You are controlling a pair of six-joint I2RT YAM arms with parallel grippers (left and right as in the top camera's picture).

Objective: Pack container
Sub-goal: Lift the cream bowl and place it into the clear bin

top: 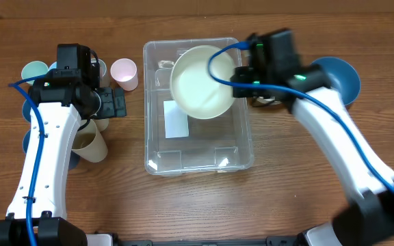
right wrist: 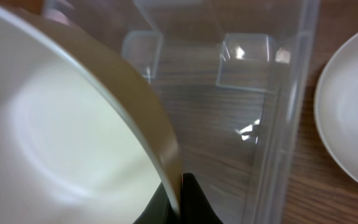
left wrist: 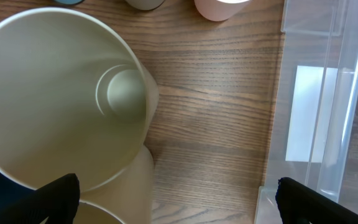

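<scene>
The clear plastic container [top: 204, 149] sits mid-table with a white label [top: 176, 120] on its base. A cream bowl [top: 202, 82] hangs tilted over the container's far right part, and my right gripper [top: 241, 74] is shut on its rim. In the right wrist view the fingers [right wrist: 191, 202] pinch the bowl's edge [right wrist: 166, 155] above the container's wall [right wrist: 284, 93]. My left gripper [top: 118, 102] stands open left of the container, holding nothing. Its fingertips [left wrist: 58, 199] straddle bare wood between a cream cup [left wrist: 61, 99] standing upright and the container's wall [left wrist: 328, 93].
A pink cup [top: 124, 74] stands upright left of the container. Cream cups [top: 91, 143] stand under the left arm, and light blue cups [top: 34, 70] stand at the far left. A blue bowl [top: 338, 78] sits at the right, and a white bowl [right wrist: 353, 112] shows beside the container.
</scene>
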